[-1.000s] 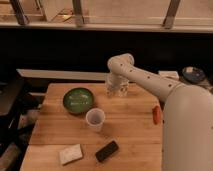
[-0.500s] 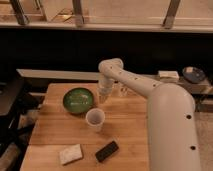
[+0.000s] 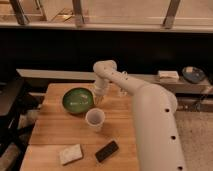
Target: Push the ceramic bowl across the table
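Though round and axisless, ceramic bowl point(image 3: 77, 100) upright on table point(image 3: 50, 132), jaws beside its rim, spacing unclear.

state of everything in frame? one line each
Round glossy green ceramic bowl: upright on the light wooden plank table.
Small white cup: upright, close in front of the bowl.
Flat black rectangular object: lying flat, near edge.
Pale rectangular block: lying flat beside the black object.
Claw: low at the bowl's right rim; contact unclear.
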Robot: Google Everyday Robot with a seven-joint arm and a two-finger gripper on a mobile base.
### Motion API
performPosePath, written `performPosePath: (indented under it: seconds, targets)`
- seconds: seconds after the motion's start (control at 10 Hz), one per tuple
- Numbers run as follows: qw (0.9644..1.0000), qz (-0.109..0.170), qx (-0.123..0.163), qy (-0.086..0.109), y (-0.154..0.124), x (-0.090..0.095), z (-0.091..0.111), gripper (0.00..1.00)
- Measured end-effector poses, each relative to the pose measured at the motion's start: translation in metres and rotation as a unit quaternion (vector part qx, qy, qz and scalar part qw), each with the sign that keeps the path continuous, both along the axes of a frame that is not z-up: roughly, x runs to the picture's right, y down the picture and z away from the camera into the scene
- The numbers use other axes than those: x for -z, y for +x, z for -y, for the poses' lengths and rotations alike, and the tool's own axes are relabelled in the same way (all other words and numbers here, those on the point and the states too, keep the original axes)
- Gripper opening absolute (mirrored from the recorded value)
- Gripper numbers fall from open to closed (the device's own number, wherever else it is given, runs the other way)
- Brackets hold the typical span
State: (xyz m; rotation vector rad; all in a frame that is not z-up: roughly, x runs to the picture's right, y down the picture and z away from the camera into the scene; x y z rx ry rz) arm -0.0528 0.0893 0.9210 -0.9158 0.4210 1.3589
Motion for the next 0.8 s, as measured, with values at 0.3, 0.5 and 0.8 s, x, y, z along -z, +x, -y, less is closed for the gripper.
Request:
performPosePath:
  seconds: [0.3, 0.5, 0.8]
  targets:
    - [0.9992, 0.04, 0.007, 0.007, -0.039, 0.0, 0.012, 0.0]
    - [0.9974, 0.07, 0.016, 0.006, -0.068, 0.001, 0.013, 0.0]
    - [0.9952, 0.095, 0.02, -0.004, -0.092, -0.001, 0.01, 0.0]
